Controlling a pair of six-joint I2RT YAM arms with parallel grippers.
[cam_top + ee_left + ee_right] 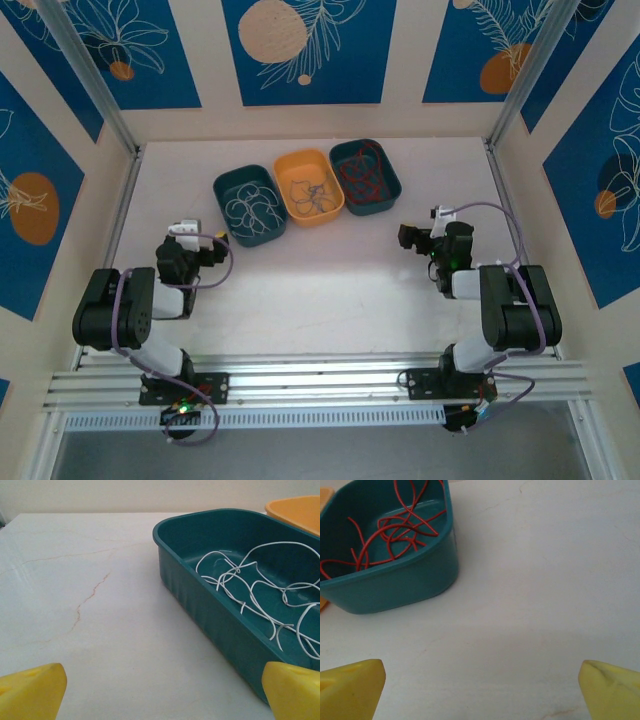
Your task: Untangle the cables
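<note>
The left gripper (162, 695) hovers low over the pale table (100, 630), its two yellow fingertips (31, 692) spread wide apart with nothing between them. Just ahead of it and to its right sits a teal tray (210, 605), holding the white cables (260, 590), thin curly wires lying loosely over one another on the tray floor. Past that tray, farther to the right, is the corner of an orange tray (300, 512); from the overhead camera, the grey cables (310, 192) lie inside it in a small loose heap. The right gripper (480, 690) also hangs just above the table with its yellow fingertips (612, 690) set far apart and empty. Ahead of it and to its left stands a second teal tray (405, 585), with the red cables (395, 530) curled inside (a few loops rise toward the rim). From above, the three trays stand side by side in a row touching or nearly touching, beyond both grippers and between them, each colour of cable in its own tray.
</note>
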